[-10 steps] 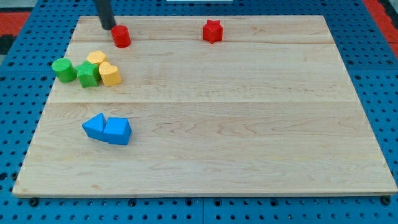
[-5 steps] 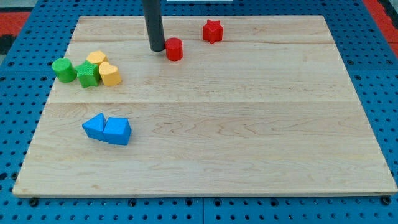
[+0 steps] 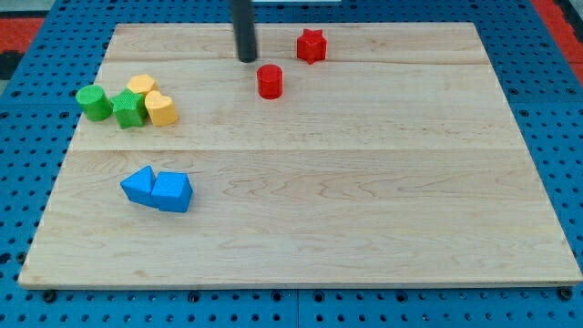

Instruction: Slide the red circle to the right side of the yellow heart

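Pincer: none on this arm; the dark rod ends in my tip [image 3: 247,59], which has no jaws to open or close and has hold of nothing; it stands on the worktop [image 3: 364,200], apart from every block

Red circle: the red circle [image 3: 270,81] lies just below my tip and slightly toward the view's right, near but not touching

Yellow heart: the yellow heart [image 3: 161,108] sits well toward the view's left of my tip and lower, packed against a green block [image 3: 129,109]; a second yellow block [image 3: 141,86] and a green circle [image 3: 93,101] share the cluster

Others: a red star [image 3: 311,45] lies to the view's right of my tip; two blue blocks [image 3: 158,189] lie far below and to the left

Handling: probably light, rigid and quick to slide on smooth wood; being round, it may veer off an off-centre push; I judge the contact belongs on its right flank, square through the middle, driving it leftward

Remaining: the circle is well apart from the heart's right side
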`<state>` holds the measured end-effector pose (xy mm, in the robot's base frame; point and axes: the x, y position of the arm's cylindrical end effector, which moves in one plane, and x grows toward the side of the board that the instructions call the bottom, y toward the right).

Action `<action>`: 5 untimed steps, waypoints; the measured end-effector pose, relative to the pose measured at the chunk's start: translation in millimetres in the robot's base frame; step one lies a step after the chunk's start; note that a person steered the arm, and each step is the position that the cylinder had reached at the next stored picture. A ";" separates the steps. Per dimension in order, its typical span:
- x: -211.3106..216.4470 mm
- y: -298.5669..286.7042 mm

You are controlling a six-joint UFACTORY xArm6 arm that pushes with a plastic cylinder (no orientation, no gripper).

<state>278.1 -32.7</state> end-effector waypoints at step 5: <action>132.3 -71.8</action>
